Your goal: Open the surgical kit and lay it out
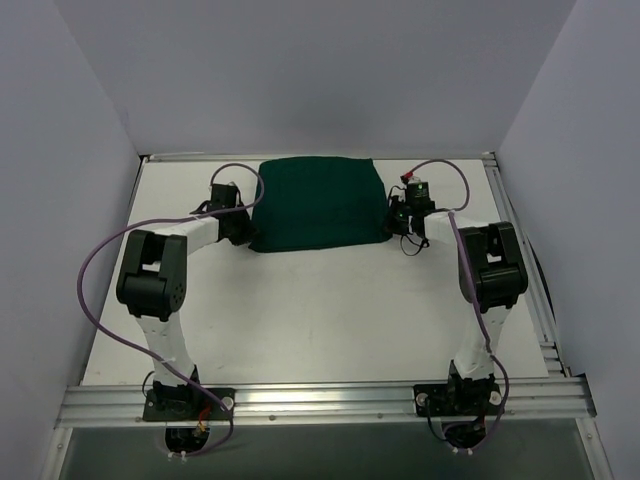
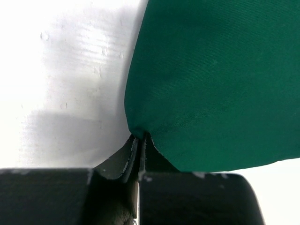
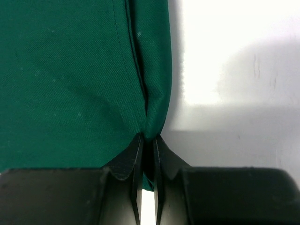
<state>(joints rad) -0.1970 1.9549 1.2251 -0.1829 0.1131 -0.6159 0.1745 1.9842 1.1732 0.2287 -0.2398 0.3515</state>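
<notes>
No text, label, brand, number or sign can be read in any of the three views. The green cloth drape (image 1: pixel 318 205) shows plain, unprinted fabric.
</notes>
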